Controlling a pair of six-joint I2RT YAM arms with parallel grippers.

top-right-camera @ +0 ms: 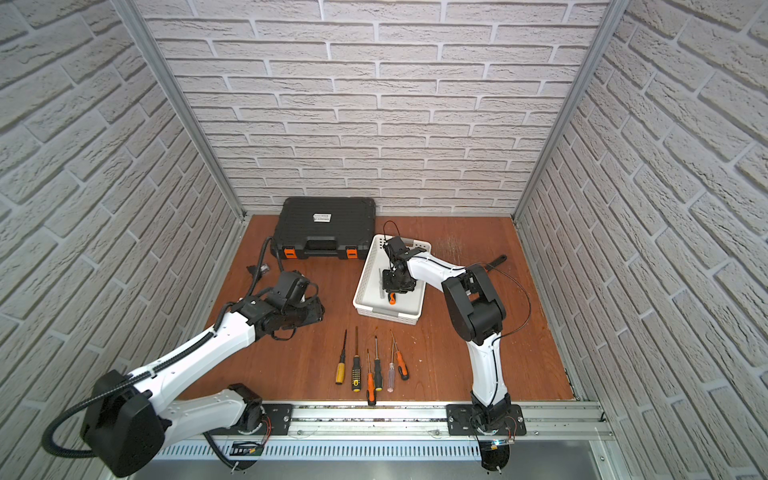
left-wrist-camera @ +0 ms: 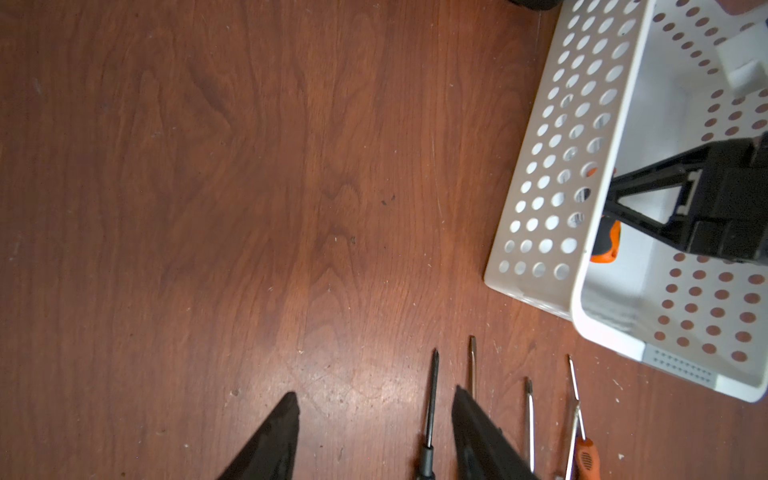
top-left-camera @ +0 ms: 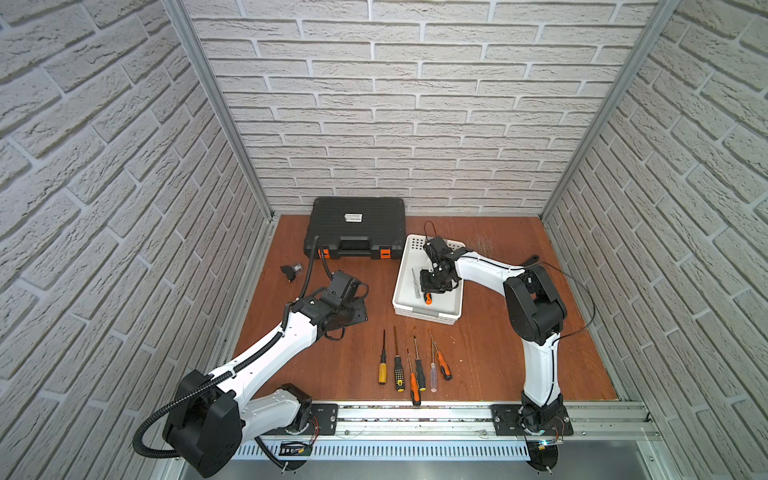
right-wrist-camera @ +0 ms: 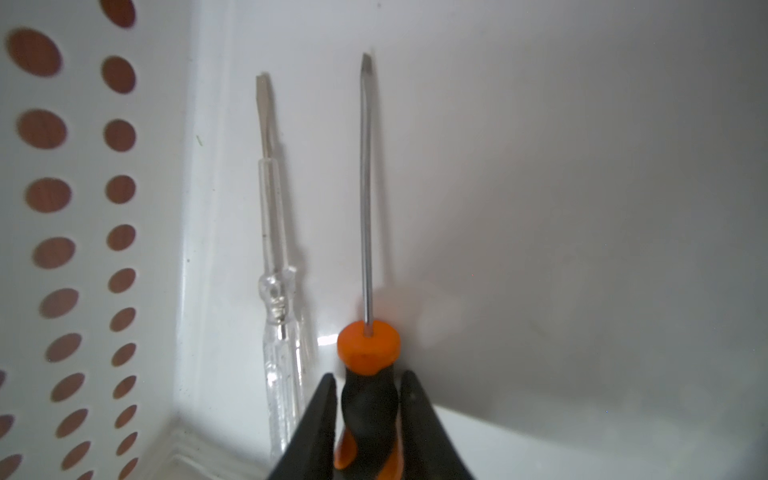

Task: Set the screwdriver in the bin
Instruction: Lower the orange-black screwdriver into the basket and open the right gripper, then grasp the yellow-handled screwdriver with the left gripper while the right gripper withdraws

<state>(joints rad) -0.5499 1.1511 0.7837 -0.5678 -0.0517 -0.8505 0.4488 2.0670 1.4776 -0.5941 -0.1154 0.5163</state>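
Nearest the front rail, a row of six spare screwdrivers (top-left-camera: 421, 374) is laid on the reddish-brown wooden tabletop (top-left-camera: 498, 353), handles toward the rail, tips toward the back wall.

L gripper (left-wrist-camera: 374, 392) is held over bare table just beyond and left of that row. Its fingers are apart and nothing is clamped (the black shaft of one spare, lying on the table, is seen between them in the left wrist view).

Further back, right of centre, the white rectangular perforated plastic bin (top-left-camera: 424, 316) is set on the table.

R gripper (right-wrist-camera: 369, 374) is reached down inside the bin. The orange-and-black-handled flat-blade screwdriver (right-wrist-camera: 365, 345) is inside the bin, handle between the R fingers, shaft pointed along the bin floor. Whether the handle is pinched or merely flanked can't be told, and the same goes for contact w/ the floor.

A clear-handled flat-blade screwdriver (right-wrist-camera: 276, 291) is laid on the bin floor beside it, roughly parallel, next to the perforated wall.

At the back wall, left of the bin, a closed black ribbed plastic toolcase w/ orange latches (top-left-camera: 357, 226) is seen.
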